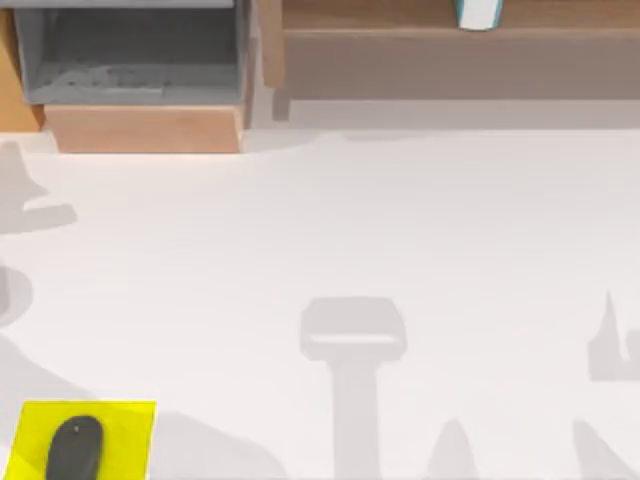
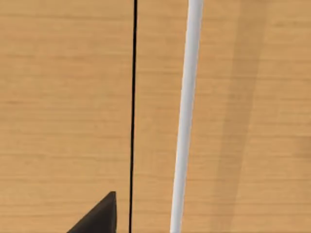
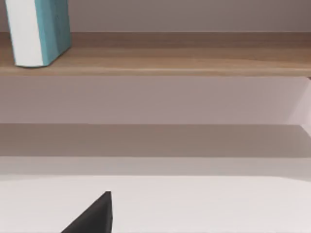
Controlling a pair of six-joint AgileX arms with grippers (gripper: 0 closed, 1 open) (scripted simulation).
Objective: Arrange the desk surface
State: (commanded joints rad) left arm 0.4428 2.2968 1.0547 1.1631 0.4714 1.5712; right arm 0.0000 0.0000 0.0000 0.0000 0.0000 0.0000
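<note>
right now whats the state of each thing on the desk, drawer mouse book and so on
drawer: pulled open, grey inside, nothing seen in it
mouse: lying on the yellow mat, top view's bottom left corner
book: standing upright on the wooden shelf
desk surface: bare in the middle, only shadows across it

Yellow mat was cut off by the near edge of the top view at the table's left; the dark mouse on it was clipped there too. The teal-and-white book on the wooden shelf was cropped by the far edge; in the right wrist view its top was cut off as well. Drawer unit was cut at the far left corner. One dark fingertip of the left gripper and one fingertip of the right gripper were seen, rest out of frame, so finger spacing could not be judged.
</note>
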